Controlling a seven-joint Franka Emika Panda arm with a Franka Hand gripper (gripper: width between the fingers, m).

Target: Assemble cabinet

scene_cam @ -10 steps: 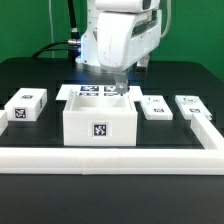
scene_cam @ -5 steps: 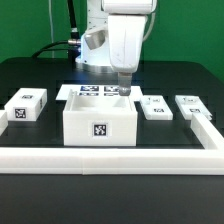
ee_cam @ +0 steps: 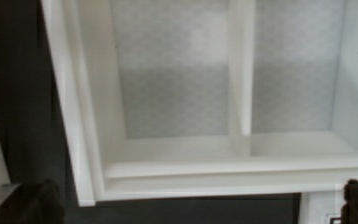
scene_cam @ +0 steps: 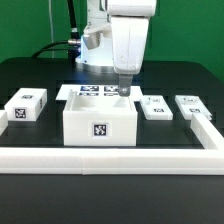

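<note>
3 small blocks [scene_cam: 155, 107] beside cabinet [scene_cam: 99, 120]

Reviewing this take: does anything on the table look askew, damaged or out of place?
Nothing stands out. The cabinet sits upright and square behind the rail, the small loose blocks lie apart on either side of it, and the gripper hangs open above its rear, holding nothing.

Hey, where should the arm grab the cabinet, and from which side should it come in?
Probably from straight above, with the jaws pinching a thin upright wall of the cabinet. It stands open side up, so the wall edges and the divider are exposed, while its long front looks too wide to span. The open gripper hangs over it.
</note>
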